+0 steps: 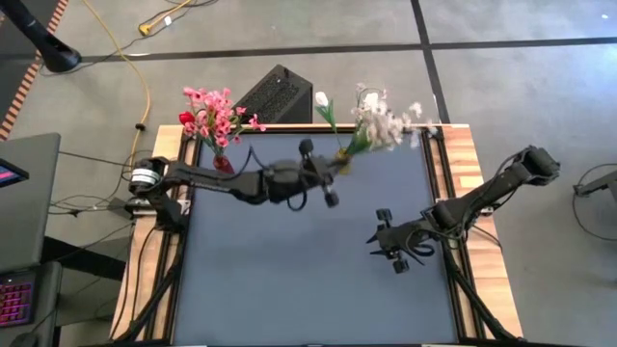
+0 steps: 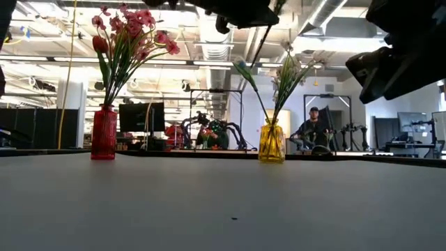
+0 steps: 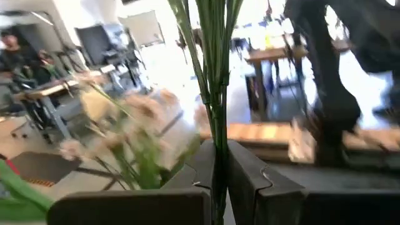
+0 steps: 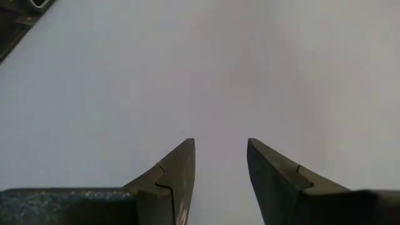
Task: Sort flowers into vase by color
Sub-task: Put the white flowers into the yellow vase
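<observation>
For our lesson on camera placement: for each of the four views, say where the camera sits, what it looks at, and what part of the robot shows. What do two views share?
High: overhead, facing down on the table; both arms show.
Low: table height, facing the room; arms enter from above.
Left wrist: behind the left gripper, shut on green stems.
Right wrist: behind the open right gripper, facing bare tabletop.
Shared: high and low both show the red vase and yellow vase.

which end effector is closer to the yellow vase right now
Left. The left end effector, shut on green stems, is high above the yellow vase. The right end effector hangs open over the mat, nearer the front.
</observation>
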`<state>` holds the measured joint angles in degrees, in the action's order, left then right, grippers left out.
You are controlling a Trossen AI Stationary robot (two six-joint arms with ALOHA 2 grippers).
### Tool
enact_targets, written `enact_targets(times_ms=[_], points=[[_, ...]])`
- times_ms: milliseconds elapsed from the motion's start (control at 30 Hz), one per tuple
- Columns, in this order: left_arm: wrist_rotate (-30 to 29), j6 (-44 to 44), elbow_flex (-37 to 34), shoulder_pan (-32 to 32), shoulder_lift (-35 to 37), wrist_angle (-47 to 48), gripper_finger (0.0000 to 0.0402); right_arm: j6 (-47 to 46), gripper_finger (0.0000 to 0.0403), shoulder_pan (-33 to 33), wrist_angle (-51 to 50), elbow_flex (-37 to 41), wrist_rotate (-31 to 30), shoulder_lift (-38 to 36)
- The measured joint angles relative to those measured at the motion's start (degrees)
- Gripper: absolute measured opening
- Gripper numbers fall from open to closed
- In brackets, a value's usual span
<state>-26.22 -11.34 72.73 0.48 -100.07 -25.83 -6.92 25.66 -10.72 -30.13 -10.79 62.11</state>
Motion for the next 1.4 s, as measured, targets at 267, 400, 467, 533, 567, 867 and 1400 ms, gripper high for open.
enact_targets(times_ms=[267, 400, 467, 533, 567, 867, 1400], points=[[4.5, 8.4, -0.8, 8.2, -0.4, -10.3, 0.0008, 0.5, 0.017, -1.1, -2.9, 0.0, 0.0, -2.2], [5.4, 11.3, -2.5, 9.9, -3.2, -17.8, 0.0008, -0.6, 0.017, -1.1, -7.0, 0.0, -2.8, -6.3], [5.6, 11.3, -2.6, 9.8, -6.0, -23.7, 0.0008, -0.5, 0.017, -1.1, -8.7, -0.1, -4.8, -8.3], [4.6, 10.7, -2.7, 9.2, -8.6, -28.0, 0.0008, -0.3, 0.017, -1.1, -9.8, 0.0, -6.2, -9.8], [3.5, 9.9, -2.7, 8.9, -10.1, -30.3, 0.0008, 0.0, 0.017, -1.1, -9.9, 0.0, -6.6, -10.4], [-3.0, 5.3, -2.7, 8.5, -21.0, -48.6, 0.0009, 1.3, 0.017, -4.4, -8.3, 4.1, -7.3, -15.1], [0.4, 9.7, -1.2, 13.5, -30.4, -55.6, 0.0009, 4.0, 0.017, -9.3, -7.2, 4.3, -5.7, -16.0]])
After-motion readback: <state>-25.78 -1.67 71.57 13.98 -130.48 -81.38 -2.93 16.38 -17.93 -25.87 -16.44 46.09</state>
